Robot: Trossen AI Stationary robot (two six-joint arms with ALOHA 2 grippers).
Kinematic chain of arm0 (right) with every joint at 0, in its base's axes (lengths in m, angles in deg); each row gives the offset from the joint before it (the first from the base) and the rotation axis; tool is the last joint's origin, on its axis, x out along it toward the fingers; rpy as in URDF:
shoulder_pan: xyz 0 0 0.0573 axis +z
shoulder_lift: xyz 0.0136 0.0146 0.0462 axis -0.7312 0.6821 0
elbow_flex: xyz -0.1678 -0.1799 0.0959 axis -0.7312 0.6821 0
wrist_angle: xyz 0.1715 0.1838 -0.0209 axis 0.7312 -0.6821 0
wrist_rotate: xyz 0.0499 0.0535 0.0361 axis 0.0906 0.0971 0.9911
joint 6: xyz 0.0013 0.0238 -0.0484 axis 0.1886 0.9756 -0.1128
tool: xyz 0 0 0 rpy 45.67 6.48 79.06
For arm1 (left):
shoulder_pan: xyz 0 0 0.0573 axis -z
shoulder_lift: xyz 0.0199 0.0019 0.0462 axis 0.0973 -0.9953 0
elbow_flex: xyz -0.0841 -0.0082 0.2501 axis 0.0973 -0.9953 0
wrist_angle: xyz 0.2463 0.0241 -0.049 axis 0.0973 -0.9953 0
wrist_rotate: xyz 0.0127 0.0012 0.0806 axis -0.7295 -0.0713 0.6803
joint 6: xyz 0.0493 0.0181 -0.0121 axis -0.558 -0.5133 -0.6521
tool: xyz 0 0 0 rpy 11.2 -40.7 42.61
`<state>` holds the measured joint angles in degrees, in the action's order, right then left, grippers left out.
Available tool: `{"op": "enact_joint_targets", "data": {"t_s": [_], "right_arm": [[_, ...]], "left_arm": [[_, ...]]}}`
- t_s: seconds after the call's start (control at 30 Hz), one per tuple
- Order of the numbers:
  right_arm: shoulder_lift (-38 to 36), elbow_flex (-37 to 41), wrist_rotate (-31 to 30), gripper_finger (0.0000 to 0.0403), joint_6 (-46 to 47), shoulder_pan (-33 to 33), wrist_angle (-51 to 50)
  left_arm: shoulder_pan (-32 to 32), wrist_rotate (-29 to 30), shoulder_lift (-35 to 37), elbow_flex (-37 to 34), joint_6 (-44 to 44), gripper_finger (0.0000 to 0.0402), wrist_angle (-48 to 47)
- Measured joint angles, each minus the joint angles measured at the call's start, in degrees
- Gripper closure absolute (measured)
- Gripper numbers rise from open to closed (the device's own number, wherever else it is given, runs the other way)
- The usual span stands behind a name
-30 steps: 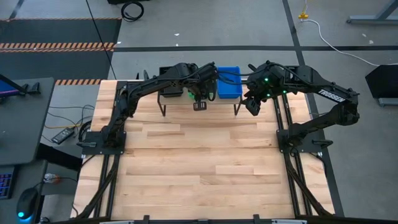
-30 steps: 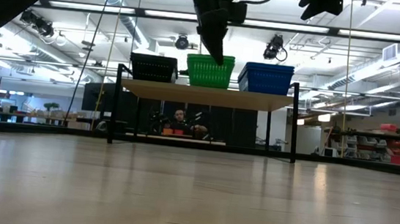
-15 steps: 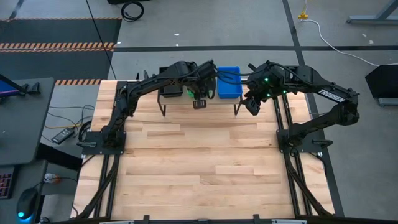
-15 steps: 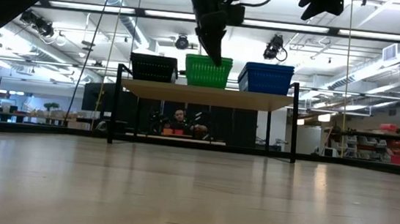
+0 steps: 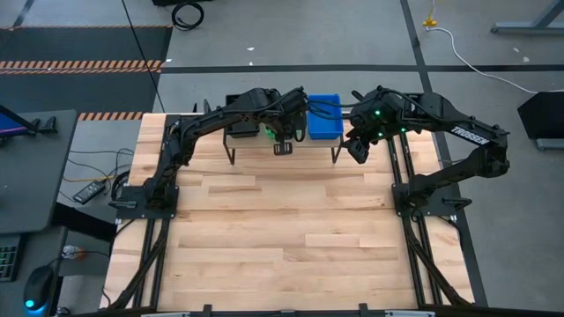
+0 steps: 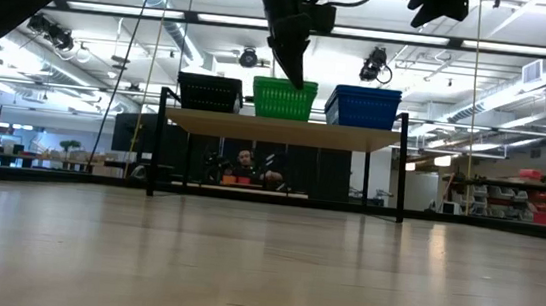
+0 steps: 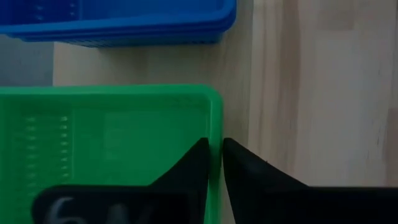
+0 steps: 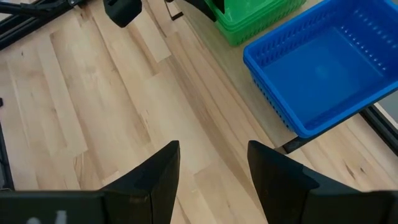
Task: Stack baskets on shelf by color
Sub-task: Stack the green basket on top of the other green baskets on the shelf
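Baskets sit in three colour groups along the low wooden-topped shelf on thin black legs [image 6: 282,130], which from overhead stands toward twelve o'clock on the big pale plank table [image 5: 282,238]. Across the table at its own level I see the black perforated plastic baskets [image 6: 210,92] at nine o'clock on the shelf, the bright green perforated plastic baskets [image 6: 284,98] in the middle and the blue perforated plastic baskets [image 6: 363,106] at three o'clock, all just beside one another. My left gripper [image 7: 214,163] is over the green group, its two dark fingers pinched on the rim wall of the top green basket at its near corner, one finger inside and one outside. My right gripper [image 8: 212,167] hangs off the shelf's three o'clock end, above bare table, jaws spread apart with nothing between them; the blue group lies near it but clear of it. Beyond the table, under the shelf top, a person [image 6: 244,164] sits in the room behind.
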<state>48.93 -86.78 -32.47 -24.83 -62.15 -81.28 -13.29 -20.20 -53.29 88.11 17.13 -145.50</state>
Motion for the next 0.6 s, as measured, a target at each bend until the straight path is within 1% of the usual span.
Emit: {"op": "enact_joint_targets", "data": {"t_s": [0.13,0.33,0.6], "right_arm": [[0.0,0.0,0.0,0.0208,0.0,0.0,0.0],[-0.2,0.0,0.2,0.0208,1.5,0.0,0.2],[-0.3,0.0,0.2,0.0208,0.3,-0.4,1.0]], "left_arm": [[0.0,2.5,0.1,0.5,1.4,0.0351,-0.1],[0.8,1.9,1.3,0.5,7.3,0.0333,-0.4],[3.5,1.8,1.7,0.5,5.5,0.0304,0.4]]}}
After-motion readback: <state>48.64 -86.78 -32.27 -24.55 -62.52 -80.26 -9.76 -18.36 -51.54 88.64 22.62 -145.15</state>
